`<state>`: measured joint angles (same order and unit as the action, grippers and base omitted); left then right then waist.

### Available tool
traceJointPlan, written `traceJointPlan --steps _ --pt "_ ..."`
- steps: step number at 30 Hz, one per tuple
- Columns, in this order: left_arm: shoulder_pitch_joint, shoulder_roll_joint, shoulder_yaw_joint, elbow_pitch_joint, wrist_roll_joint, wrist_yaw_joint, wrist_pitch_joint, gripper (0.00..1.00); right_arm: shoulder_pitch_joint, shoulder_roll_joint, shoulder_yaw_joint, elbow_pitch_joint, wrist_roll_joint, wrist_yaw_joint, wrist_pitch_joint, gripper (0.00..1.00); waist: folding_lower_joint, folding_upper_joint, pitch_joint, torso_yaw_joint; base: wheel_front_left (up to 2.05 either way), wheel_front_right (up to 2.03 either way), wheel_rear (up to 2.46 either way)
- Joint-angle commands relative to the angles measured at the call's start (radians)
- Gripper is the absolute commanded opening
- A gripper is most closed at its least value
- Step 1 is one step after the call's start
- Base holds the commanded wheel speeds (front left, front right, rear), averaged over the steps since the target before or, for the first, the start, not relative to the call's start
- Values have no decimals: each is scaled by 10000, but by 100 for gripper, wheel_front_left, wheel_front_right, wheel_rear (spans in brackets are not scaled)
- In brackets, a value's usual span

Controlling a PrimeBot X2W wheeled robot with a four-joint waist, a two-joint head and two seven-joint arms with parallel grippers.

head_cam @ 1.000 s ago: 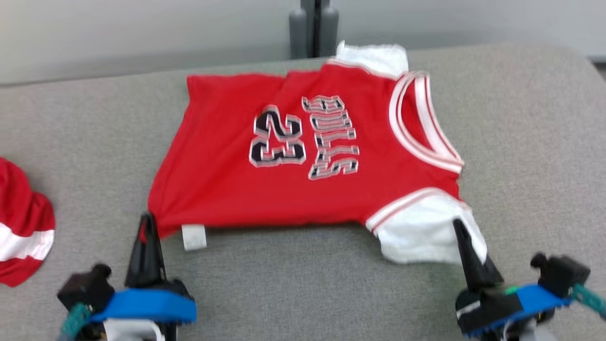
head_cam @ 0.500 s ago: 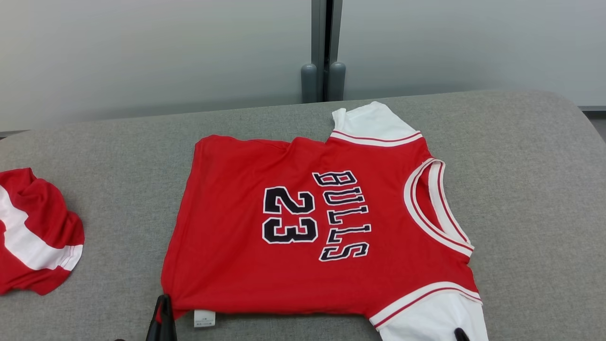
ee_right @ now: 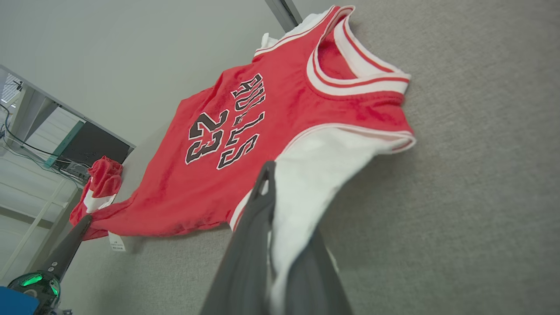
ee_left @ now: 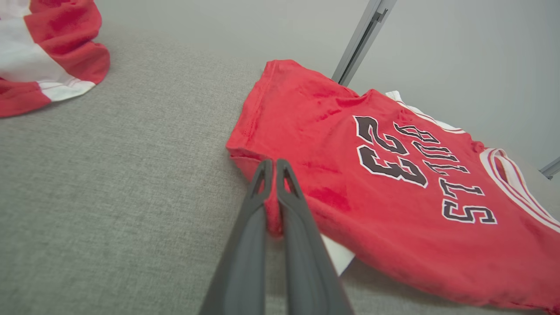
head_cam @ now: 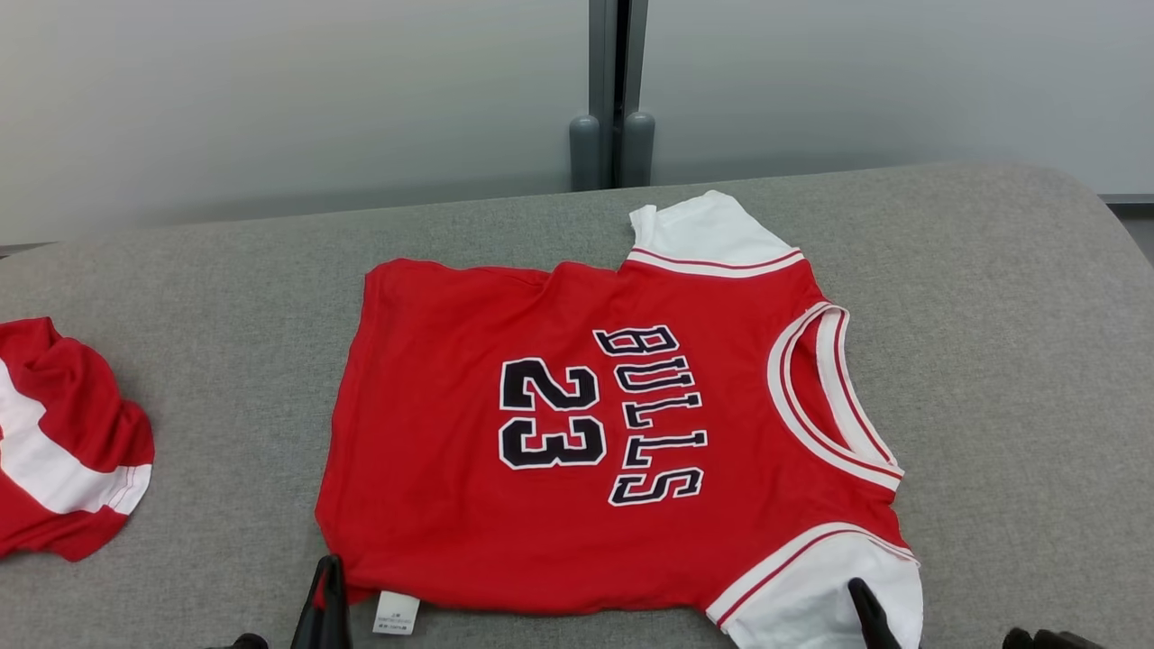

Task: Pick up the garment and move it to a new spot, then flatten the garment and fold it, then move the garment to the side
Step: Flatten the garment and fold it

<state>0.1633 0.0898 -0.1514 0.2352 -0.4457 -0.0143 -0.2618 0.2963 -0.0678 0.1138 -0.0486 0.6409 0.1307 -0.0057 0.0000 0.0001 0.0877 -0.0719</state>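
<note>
Grey woven surface (head_cam: pixel 180 270) carries the jersey (head_cam: pixel 433 505), spread face up with its long axis running left to right, hem toward my left and collar to my right. Nearest me, my left gripper (ee_left: pixel 274 168) is clamped on the red hem corner and my right gripper (head_cam: pixel 867 606) pinches the white sleeve. The jersey is soft red knit with bold black lettering. Far left lies a crumpled red-and-white bundle (head_cam: pixel 63 442).
</note>
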Motion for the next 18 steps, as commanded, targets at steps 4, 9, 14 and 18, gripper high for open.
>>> traceJointPlan --steps 4,9,14,18 --pt "-457 94 -46 81 152 -3 -45 0 -691 -85 -2 102 -52 1 296 0 0 -1 157 -97 0 0 0" --pt "-874 212 -115 189 286 -32 -43 0 -1628 -322 -77 553 10 1 592 0 0 -1 289 -169 0 0 0" --pt "-1416 389 -268 408 490 -89 111 0 -2676 -481 -172 1281 -129 1 774 0 0 -1 357 -167 0 0 0" --pt "-1777 491 -318 606 525 -101 158 0 -3571 -636 -96 2030 -96 1 885 0 0 -1 398 -184 0 0 0"
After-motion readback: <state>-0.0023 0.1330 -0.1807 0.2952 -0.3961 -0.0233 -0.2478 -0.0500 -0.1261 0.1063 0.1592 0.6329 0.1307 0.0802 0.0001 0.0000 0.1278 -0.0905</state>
